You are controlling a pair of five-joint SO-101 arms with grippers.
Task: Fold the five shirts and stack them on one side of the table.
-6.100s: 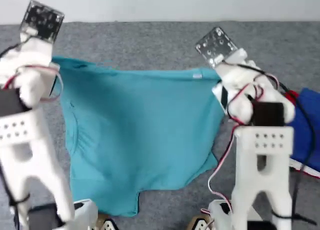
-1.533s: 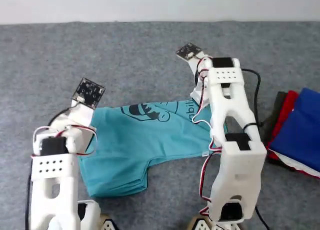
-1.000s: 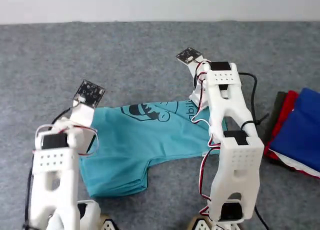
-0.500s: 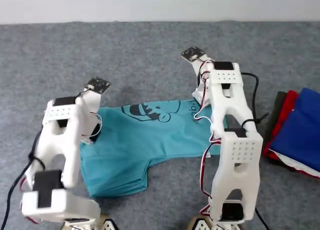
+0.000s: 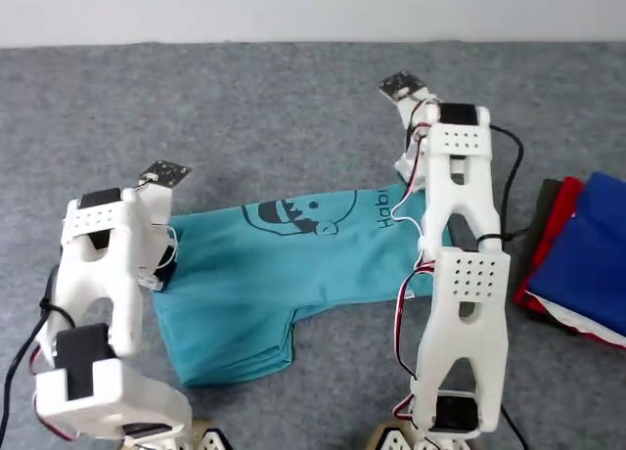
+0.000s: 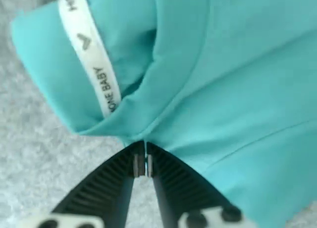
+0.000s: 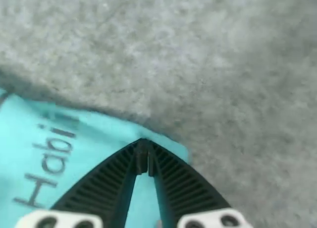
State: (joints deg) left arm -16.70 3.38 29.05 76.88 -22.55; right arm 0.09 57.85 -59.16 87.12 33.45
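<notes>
Task thing: teal shirt (image 5: 274, 274), half folded on grey worktop (image 5: 245, 108), print up, one sleeve poking out from folded body.

Left claw (image 6: 141, 163) clenched on teal shirt at collar seam. Right claw (image 7: 143, 161) clenched on very corner of teal shirt, beside lettering.

My worry: right bite looks thin, and I judge corner could slip free under pull. Uneven lift between claws would skew fold and bunch sleeve.

Stack of folded shirts (image 5: 587, 254) sits well apart from teal shirt, past its right-claw end. Wide swing there could knock it.

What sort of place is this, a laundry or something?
Probably a robot test bench: a grey felt table, white arms with the left pincer and right pincer gripping a teal shirt, folded shirts stacked alongside.
</notes>
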